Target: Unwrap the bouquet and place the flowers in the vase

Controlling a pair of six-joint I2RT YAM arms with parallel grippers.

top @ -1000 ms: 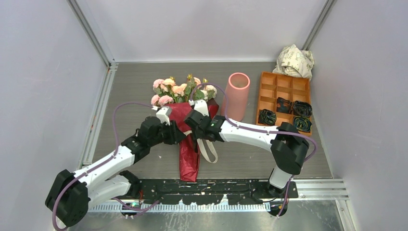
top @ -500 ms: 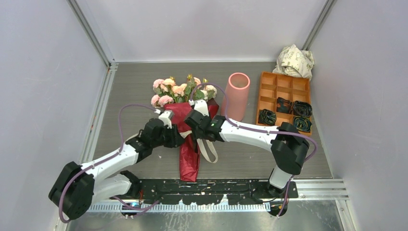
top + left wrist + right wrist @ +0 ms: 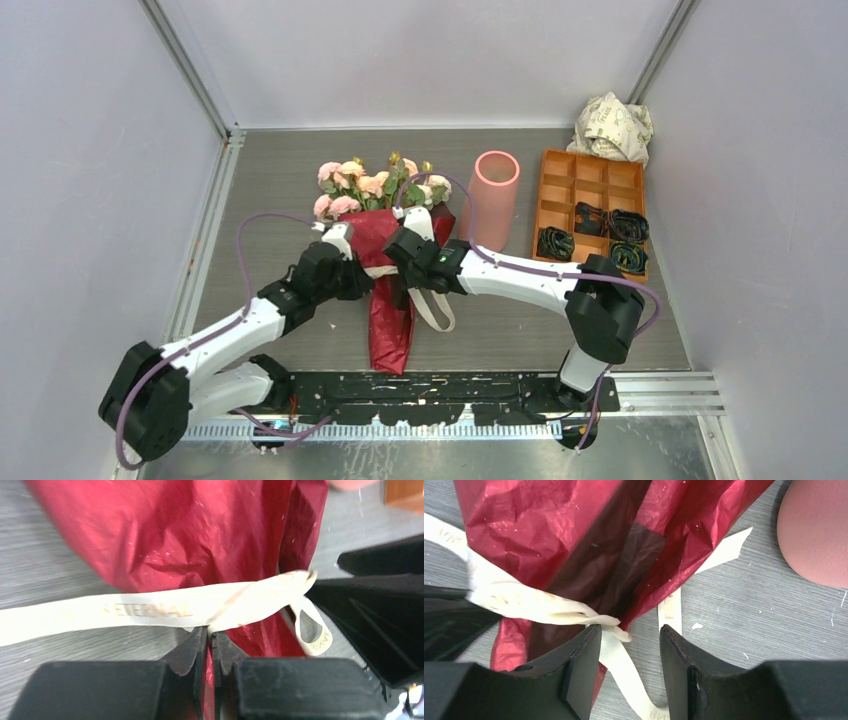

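The bouquet (image 3: pixel 385 250) lies on the table in dark red crinkled paper (image 3: pixel 200 530), its pink and peach flowers (image 3: pixel 370 185) pointing toward the back. A cream ribbon (image 3: pixel 150 611) crosses the paper. My left gripper (image 3: pixel 212 635) is shut on the ribbon at the wrap's left side. My right gripper (image 3: pixel 630 630) stands open at the wrap's right edge, over a loose ribbon tail (image 3: pixel 624 665), its left finger touching the knot. The pink vase (image 3: pixel 492 195) stands upright just right of the bouquet.
An orange compartment tray (image 3: pixel 560 165) with black items sits at the right, and a crumpled white printed paper ball (image 3: pixel 612 125) lies behind it. Enclosure walls bound the table on the left, back and right.
My left gripper has closed on the ribbon and drawn slightly left, and a cream strip now shows stretched between the two grippers. The right arm has held still.
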